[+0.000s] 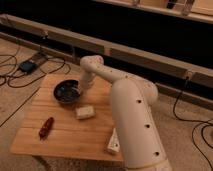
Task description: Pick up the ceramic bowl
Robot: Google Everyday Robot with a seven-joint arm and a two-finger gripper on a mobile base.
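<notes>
The gripper [79,91] was positioned at the right rim of the ceramic bowl [65,92], pointing downward from the wrist above it. Whether it was released, clenched, or gripping the rim could not be told from this view. Placement at the rim, not over the centre, suggested an edge grasp, which suits a wide, shallow vessel that cannot be spanned whole.

The arm [131,115] rose from the near right, bent at a joint above the far side of the table, and descended to the bowl. This routing kept the bulky links away from the objects on the surface.

The ceramic bowl sat on the wooden table [67,140], in the far left part of the top, apparently resting on the surface.

A pale block [84,111] lay just nearer than the bowl, close enough to require a vertical lift. A red object [46,127] lay well apart at the near left. A white item [113,142] lay at the near right edge beside the arm.
</notes>
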